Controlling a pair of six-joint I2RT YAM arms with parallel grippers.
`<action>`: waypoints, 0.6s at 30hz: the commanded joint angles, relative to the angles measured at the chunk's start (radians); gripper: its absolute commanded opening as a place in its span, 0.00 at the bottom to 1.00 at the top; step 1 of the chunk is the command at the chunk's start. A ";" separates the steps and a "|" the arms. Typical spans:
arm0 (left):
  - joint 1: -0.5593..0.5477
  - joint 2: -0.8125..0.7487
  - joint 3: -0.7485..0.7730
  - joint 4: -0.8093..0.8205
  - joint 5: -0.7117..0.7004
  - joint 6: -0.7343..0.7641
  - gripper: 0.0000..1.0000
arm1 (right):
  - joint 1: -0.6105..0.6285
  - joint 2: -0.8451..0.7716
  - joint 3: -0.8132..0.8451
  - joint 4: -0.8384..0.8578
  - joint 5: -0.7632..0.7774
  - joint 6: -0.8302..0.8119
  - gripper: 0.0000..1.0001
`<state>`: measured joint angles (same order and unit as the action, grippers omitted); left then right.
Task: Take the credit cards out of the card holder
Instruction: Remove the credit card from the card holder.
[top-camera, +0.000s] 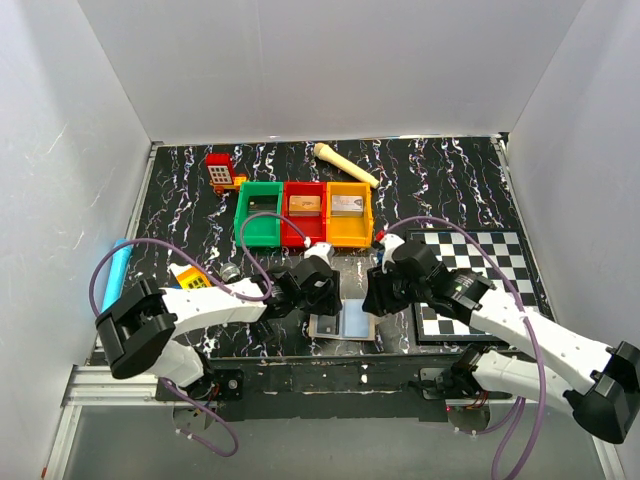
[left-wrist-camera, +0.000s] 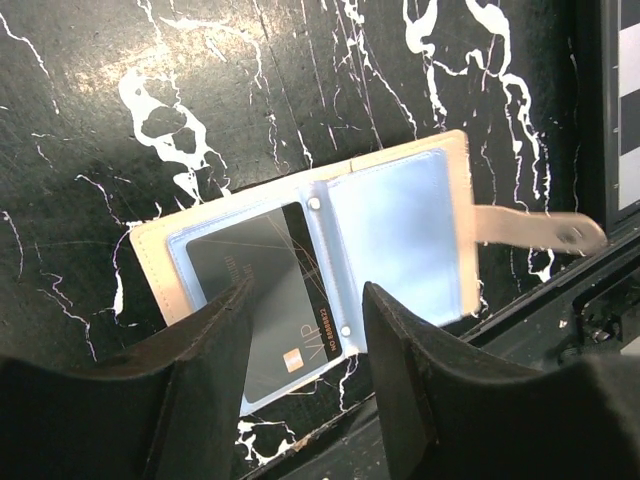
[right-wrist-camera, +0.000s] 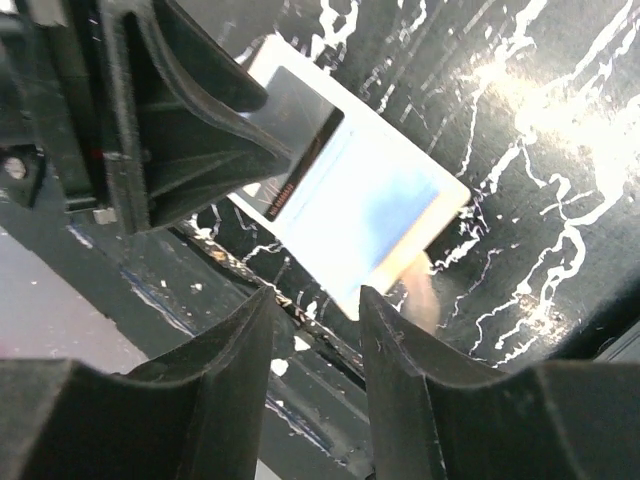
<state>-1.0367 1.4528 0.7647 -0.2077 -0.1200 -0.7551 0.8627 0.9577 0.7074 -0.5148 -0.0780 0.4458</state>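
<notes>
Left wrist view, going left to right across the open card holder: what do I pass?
Card holder tan rim → dark card → pale blue pocket, no card showing → strap tab → chequered board at the frame edge.

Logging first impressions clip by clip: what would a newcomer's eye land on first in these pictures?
The card holder lies open at the table's near edge between the two arms, with a dark card showing in one pocket. The left gripper and the right gripper hang open close over it from either side. Behind them stands a bright row of bins, green, red and orange.
</notes>
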 joint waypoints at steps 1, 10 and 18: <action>-0.005 -0.086 -0.021 0.014 -0.027 -0.012 0.47 | -0.005 -0.020 0.092 0.022 -0.054 0.013 0.45; 0.026 -0.144 -0.120 0.050 -0.001 -0.069 0.44 | -0.007 0.136 -0.008 0.257 -0.198 0.114 0.33; 0.064 -0.131 -0.168 0.077 0.051 -0.113 0.35 | -0.014 0.249 -0.117 0.374 -0.200 0.165 0.26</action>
<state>-0.9920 1.3357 0.6075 -0.1696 -0.1001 -0.8310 0.8566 1.1816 0.6312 -0.2481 -0.2581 0.5709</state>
